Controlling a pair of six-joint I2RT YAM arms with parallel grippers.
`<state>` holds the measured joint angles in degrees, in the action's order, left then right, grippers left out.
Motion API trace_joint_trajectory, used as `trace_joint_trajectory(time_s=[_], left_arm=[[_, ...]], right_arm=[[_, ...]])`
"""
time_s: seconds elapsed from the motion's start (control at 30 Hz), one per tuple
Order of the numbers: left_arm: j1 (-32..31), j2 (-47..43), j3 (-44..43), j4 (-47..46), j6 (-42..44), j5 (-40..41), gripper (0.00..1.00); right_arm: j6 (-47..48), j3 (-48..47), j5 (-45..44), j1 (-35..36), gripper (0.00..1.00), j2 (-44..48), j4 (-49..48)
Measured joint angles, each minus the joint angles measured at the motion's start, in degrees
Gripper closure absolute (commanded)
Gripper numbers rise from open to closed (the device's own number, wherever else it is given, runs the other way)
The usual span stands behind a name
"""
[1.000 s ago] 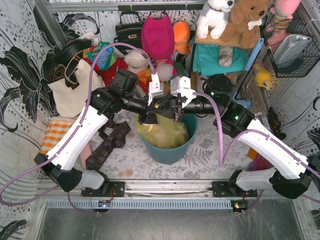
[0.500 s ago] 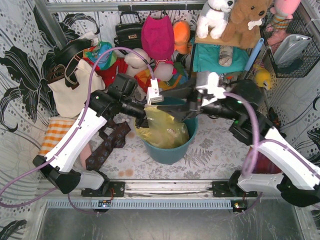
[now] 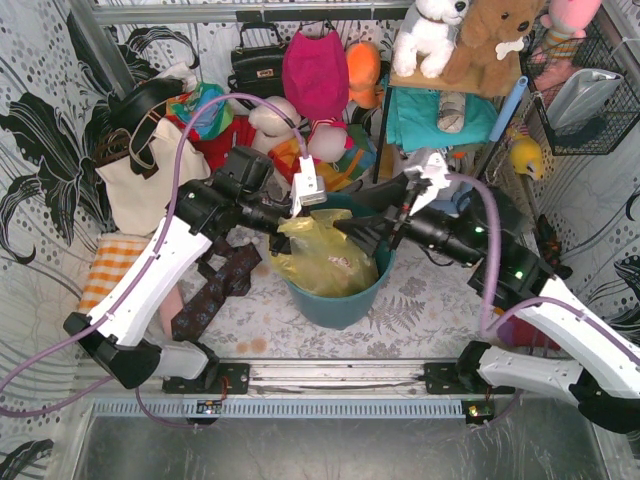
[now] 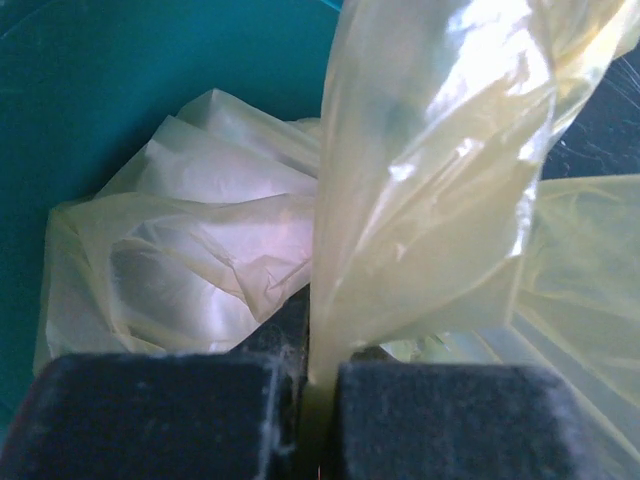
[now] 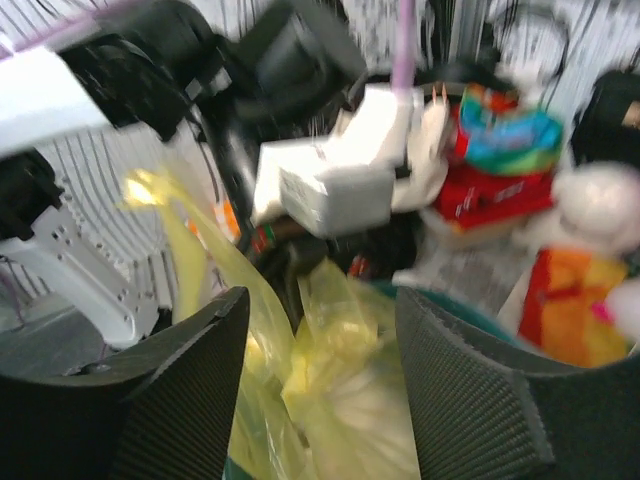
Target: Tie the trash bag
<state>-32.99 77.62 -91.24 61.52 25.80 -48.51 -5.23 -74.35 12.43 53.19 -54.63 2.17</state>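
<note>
The thin translucent yellow plastic trash bag [image 3: 325, 255] sits inside the round teal plastic bin [image 3: 340, 305]. The bin stands in the middle of the tabletop [image 3: 420, 300], which has a grey leaf pattern. The bag is crinkly and glossy, and it fills the mouth of the bin in loose folds. Its upper part is bunched together and rises a little above the rim on the far left side. In the left wrist view a flattened strip of the bag goes up from between two dark pads. Paler, almost white folds lie behind the strip, against the teal wall of the bin.

The left gripper [image 4: 318, 385] is closed tight on this strip, with the plastic pinched between its pads, and it is at the far left edge of the bin. The right gripper [image 5: 320, 300] is over the right side of the bin with its fingers wide apart, and it has hold of nothing. Yellow folds of the bag show in the gap, but they are beyond the fingers. The right wrist view is blurred.
</note>
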Motion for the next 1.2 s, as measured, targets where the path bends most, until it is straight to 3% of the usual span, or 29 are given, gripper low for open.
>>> trace_joint_trajectory(time_s=[0.1, 0.13, 0.33, 0.4, 0.43, 0.63, 0.7, 0.87, 1.2], left_arm=[[0.00, -0.33, -0.02, -0.02, -0.07, 0.42, 1.00], [0.00, -0.39, -0.04, -0.02, -0.13, 0.63, 1.00], [0.00, -0.94, -0.96, -0.17, -0.28, 1.38, 1.00], [0.00, -1.38, -0.98, -0.17, -0.31, 1.46, 0.99], [0.00, -1.55, -0.98, -0.17, -0.37, 1.55, 0.93], [0.00, -3.02, -0.98, -1.01, -2.75, 4.76, 0.37], [0.00, -3.96, -0.98, -2.03, -4.11, 6.56, 0.27], [0.02, -8.31, -1.14, -5.77, -8.15, 13.07, 0.22], [0.04, -15.34, -7.61, -9.44, -11.21, 23.80, 0.23]], right_arm=[[-3.74, 3.65, -0.57, 0.00, 0.37, -0.98, 1.75], [-4.76, 4.31, -0.57, 0.00, 0.41, -1.44, 2.08], [-8.63, 5.62, -1.33, 0.00, 1.00, -2.54, 1.88], [-9.09, 5.62, -1.60, 0.00, 1.00, -2.54, 1.11], [-8.98, 5.62, -1.62, 0.00, 1.00, -2.54, 0.98], [-8.90, 5.62, -1.77, 0.00, 1.00, -2.75, 0.79], [-8.87, 5.62, -1.81, 0.00, 1.00, -2.75, 0.81], [-8.87, 5.62, -2.32, 0.00, 1.00, -2.40, 0.81], [-8.87, 5.62, -2.43, 0.00, 1.00, -1.86, 0.81]])
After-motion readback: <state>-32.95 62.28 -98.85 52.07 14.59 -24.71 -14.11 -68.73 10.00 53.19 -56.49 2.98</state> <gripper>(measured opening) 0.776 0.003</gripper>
